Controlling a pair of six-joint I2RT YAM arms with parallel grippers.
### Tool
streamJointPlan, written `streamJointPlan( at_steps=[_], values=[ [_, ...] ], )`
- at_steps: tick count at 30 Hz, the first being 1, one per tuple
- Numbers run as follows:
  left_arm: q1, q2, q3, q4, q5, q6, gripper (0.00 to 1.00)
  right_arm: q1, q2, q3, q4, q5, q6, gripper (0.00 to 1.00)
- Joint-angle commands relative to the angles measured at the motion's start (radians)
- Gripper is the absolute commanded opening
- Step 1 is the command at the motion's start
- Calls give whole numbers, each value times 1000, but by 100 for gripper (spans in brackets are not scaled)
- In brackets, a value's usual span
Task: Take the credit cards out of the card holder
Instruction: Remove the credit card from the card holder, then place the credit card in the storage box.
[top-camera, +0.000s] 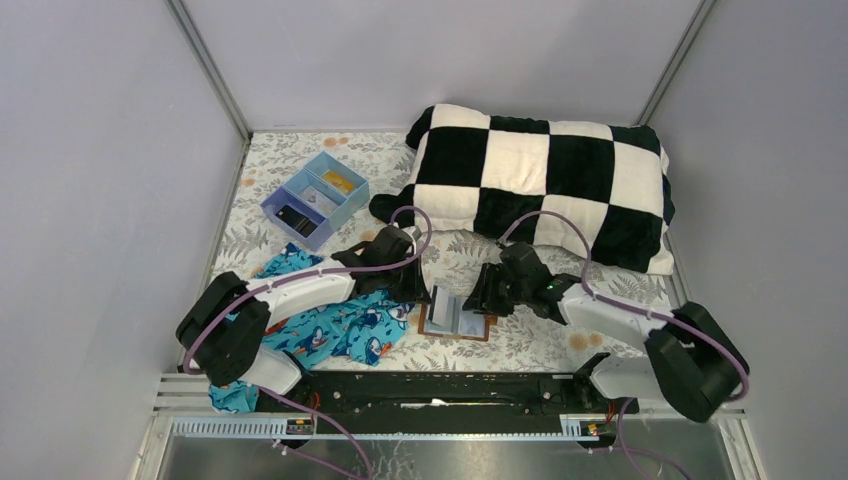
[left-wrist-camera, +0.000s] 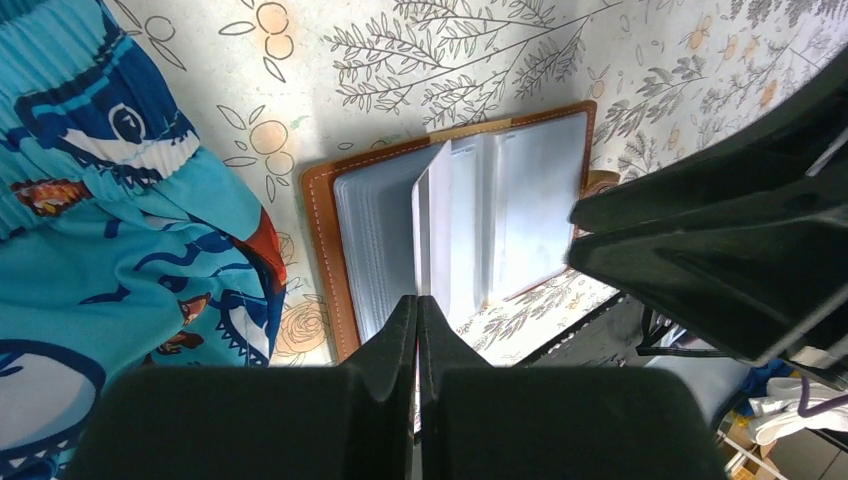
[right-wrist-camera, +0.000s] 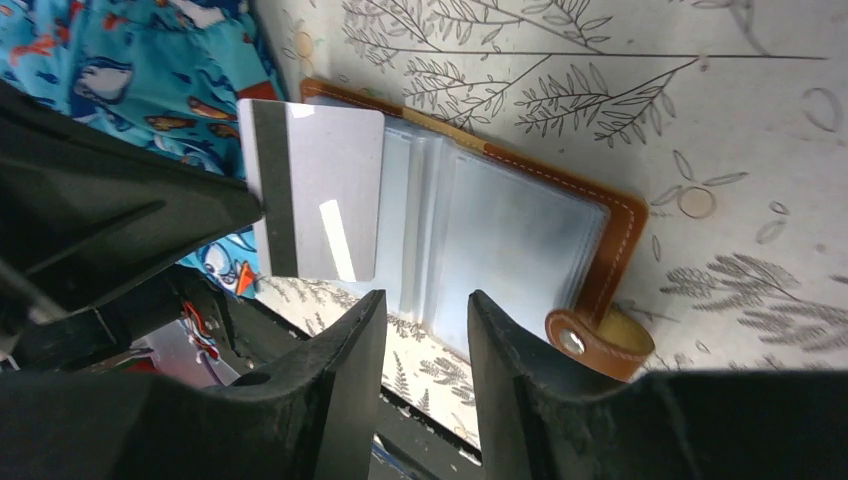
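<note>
Left end effector (left-wrist-camera: 418, 312): closed on one edge of a grey credit card (right-wrist-camera: 325, 200), which is held upright over the left half of the card holder (right-wrist-camera: 530, 240).
Right end effector (right-wrist-camera: 427, 310): open, nothing gripped, positioned over the holder's right half.
Card holder: laid open on the desk (right-wrist-camera: 600, 90), beside the blue cloth (left-wrist-camera: 100, 250).
Risk, drag: if a corner is caught in a sleeve, the unpinned holder may be lifted.
Risk, slip: with so narrow a grip, the card may be twisted loose.
Risk, collision: the end effectors are close together.

From the left wrist, the card (left-wrist-camera: 418, 225) shows only its thin edge. The right gripper (left-wrist-camera: 573, 238) hides part of the wallet (left-wrist-camera: 375, 240). Things in the tray (top-camera: 288, 230) are too tiny to tell.
</note>
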Motion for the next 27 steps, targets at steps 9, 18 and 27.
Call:
streamJointPlan(
  at_steps=[9, 18, 27],
  values=[
    [0, 28, 58, -10, 40, 49, 0, 66, 213, 105, 147, -62, 3, 21],
    [-1, 31, 64, -14, 46, 59, 0, 75, 278, 111, 204, -89, 22, 16],
    [0, 45, 81, -11, 93, 79, 6, 80, 372, 85, 248, -79, 49, 7]
  ],
)
